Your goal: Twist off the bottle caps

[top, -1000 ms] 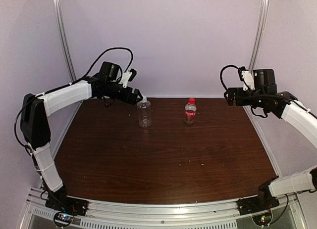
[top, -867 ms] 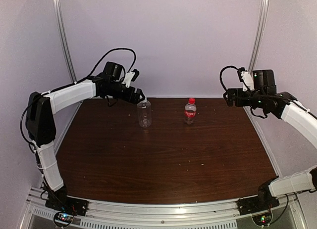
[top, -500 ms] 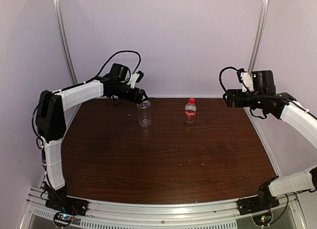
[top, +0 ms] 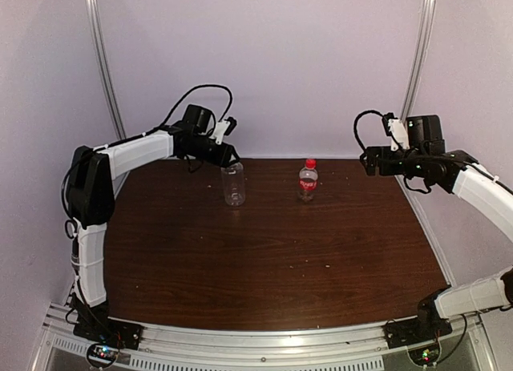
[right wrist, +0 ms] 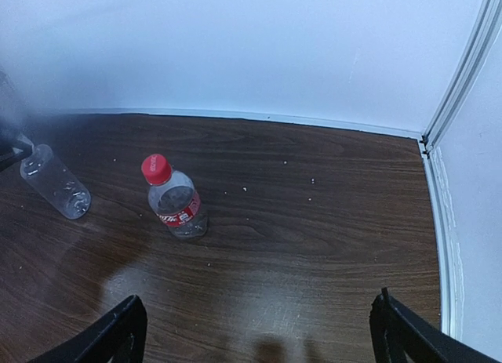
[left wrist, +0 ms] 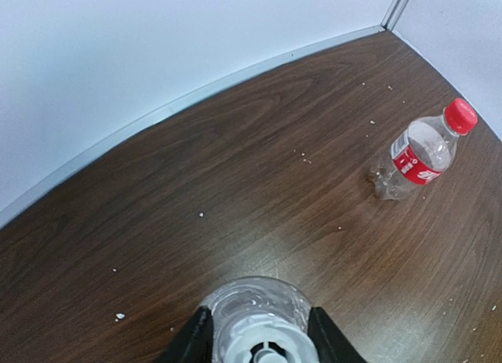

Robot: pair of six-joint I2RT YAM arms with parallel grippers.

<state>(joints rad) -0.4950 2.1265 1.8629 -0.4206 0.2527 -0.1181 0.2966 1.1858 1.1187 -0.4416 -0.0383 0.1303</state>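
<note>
The plain clear bottle [top: 233, 187] stands upright at the back left of the table. My left gripper [top: 231, 160] sits on its top, and in the left wrist view both black fingers [left wrist: 194, 341] press against the sides of the white cap [left wrist: 263, 338]. The shorter red-label bottle [top: 308, 183] stands to its right with its red cap [top: 309, 163] on; it also shows as red-label bottle [right wrist: 179, 208] in the right wrist view. My right gripper [top: 367, 161] hovers off to that bottle's right, well above the table, open wide with nothing between its fingers [right wrist: 118, 335].
A brown wooden table [top: 264, 251] is enclosed by pale walls at the back and sides, with a metal post [top: 419, 50] in the back right corner. Small crumbs [left wrist: 302, 153] dot the wood. Both arm bases sit at the near edge.
My left gripper shifted slightly right onto the plain bottle's top and its jaws closed in on the white cap. The right arm and both bottles stayed where they were.
</note>
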